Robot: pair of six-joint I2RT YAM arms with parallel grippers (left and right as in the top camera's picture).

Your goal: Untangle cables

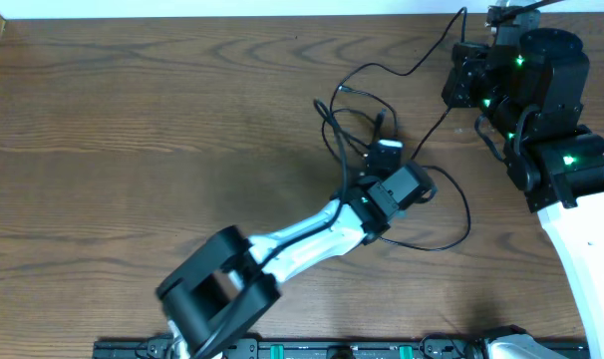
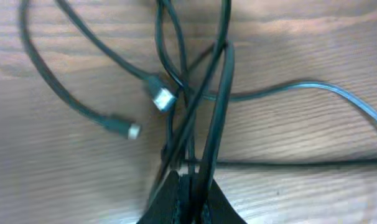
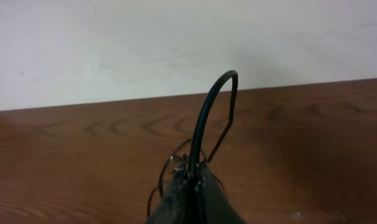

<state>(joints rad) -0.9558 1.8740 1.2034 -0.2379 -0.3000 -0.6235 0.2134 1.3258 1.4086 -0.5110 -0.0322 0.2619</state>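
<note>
Pinching cables (image 2: 221, 99) are left claw (image 2: 188, 190) and right claw (image 3: 190, 182).

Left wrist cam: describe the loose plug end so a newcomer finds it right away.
Start at the left gripper, shut on black cables at the bottom centre of the view. Look up and left across the wood table to the loose plug ending a lone black cord. Unlike the second plug, buried where strands cross, it lies apart on bare wood.
</note>
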